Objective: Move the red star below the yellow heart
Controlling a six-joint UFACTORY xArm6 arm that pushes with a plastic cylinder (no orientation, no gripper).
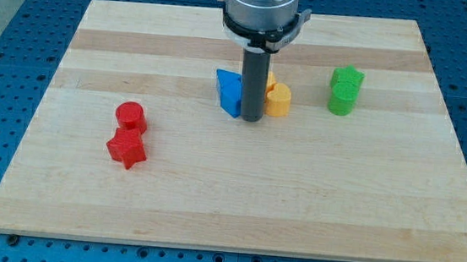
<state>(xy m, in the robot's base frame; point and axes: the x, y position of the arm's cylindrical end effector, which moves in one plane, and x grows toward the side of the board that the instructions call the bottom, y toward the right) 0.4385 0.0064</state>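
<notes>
The red star [126, 149] lies at the view's left, just below a red cylinder [131, 116] that it nearly touches. The yellow heart [278, 99] sits near the middle of the board, just right of my rod. My tip [251, 118] rests between the yellow heart on its right and a blue block [229, 92] on its left, far to the right of the red star.
Another yellow block [270, 82] peeks out behind the rod, above the heart. Two green blocks [347, 76] [343, 98] stand together at the upper right. The wooden board [235, 207] lies on a blue perforated table.
</notes>
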